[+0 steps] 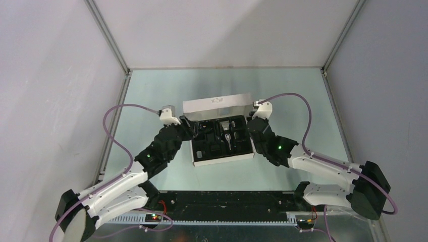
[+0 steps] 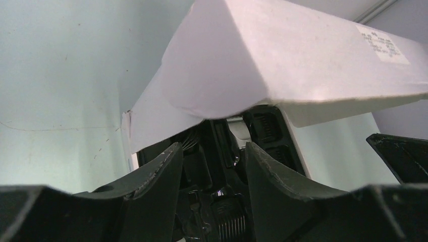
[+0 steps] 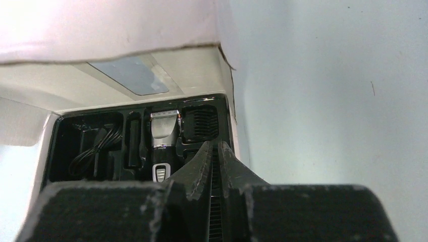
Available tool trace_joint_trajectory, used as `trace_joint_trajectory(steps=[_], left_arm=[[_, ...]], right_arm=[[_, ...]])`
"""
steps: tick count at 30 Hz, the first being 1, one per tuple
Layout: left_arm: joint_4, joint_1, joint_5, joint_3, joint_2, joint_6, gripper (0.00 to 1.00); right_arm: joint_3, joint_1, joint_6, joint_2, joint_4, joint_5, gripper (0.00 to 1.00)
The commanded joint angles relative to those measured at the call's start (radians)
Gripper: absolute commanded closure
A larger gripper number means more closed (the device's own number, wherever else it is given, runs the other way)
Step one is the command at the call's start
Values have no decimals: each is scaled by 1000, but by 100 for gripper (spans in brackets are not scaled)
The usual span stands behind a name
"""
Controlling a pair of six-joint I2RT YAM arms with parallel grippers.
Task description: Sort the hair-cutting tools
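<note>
The hair-cutting tools lie in the black tray of a white box at the table's middle. In the right wrist view I see the silver-grey and black clipper, a black comb attachment to its right, a narrow black piece to its left and a coiled cable at the far left. The clipper also shows from above. My left gripper stands open at the tray's left edge, above another comb attachment, holding nothing. My right gripper is shut at the tray's right edge.
The box's white lid stands up behind the tray and overhangs both wrist views, with the lid close above the left fingers. Grey enclosure walls surround the pale green table. Purple cables loop off both arms.
</note>
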Motion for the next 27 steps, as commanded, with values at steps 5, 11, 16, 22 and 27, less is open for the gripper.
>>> trace_joint_trajectory(steps=[5,11,16,22,27], left_arm=[[-186,-15,35,97,-115,-25,30],[-516,11,-75,151,-283,-62,21],[-479,271,91,80,-273,-118,20],[-285,431,252,51,-80,-157,20],[-200,433,294,103,104,-145,21]], right_arm=[[1,3,17,-162,-92,-32,73],[1,-146,-15,-335,-252,-224,54],[1,-409,-32,-293,-225,-510,50],[1,-525,-19,-103,-37,-612,50],[1,-528,-17,33,107,-630,51]])
